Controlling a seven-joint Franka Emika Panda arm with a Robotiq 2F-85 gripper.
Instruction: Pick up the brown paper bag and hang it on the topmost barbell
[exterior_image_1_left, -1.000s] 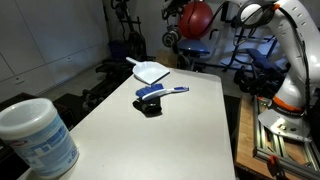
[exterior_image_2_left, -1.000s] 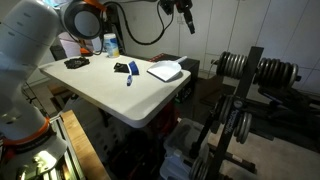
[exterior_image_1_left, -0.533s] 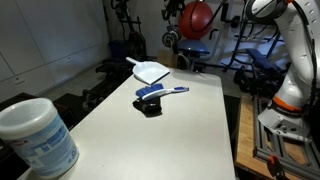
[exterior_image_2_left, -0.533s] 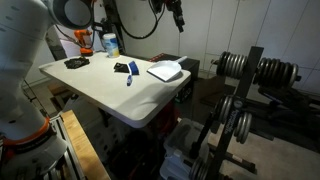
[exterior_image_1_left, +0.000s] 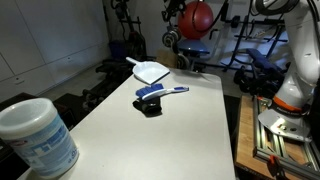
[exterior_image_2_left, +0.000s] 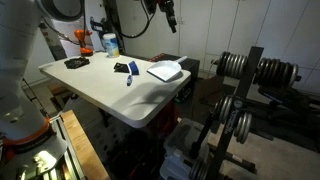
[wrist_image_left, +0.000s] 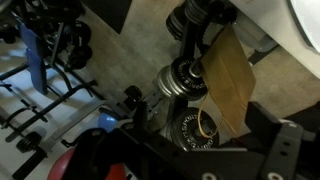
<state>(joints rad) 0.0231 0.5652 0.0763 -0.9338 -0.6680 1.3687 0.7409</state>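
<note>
The brown paper bag (wrist_image_left: 228, 75) shows best in the wrist view. It hangs flat against the barbell rack, and its thin handle loop (wrist_image_left: 205, 125) lies over a round weight plate (wrist_image_left: 196, 128). I cannot tell which barbell holds it. My gripper (exterior_image_2_left: 168, 17) is high in the air above the barbell rack (exterior_image_2_left: 248, 75). Its dark fingers frame the bottom of the wrist view, spread apart with nothing between them. The bag also shows in one exterior view.
A white dustpan (exterior_image_1_left: 152, 71) and a blue-handled brush (exterior_image_1_left: 165, 92) lie on the white table (exterior_image_1_left: 190, 130). A white tub (exterior_image_1_left: 35, 135) stands at one table corner. Weight plates (exterior_image_2_left: 232, 65) sit on the rack. A red ball (exterior_image_1_left: 197, 17) hangs behind.
My gripper has moved a short way sideways, still over the barbell rack, staying high. Things on the table have not moved.
</note>
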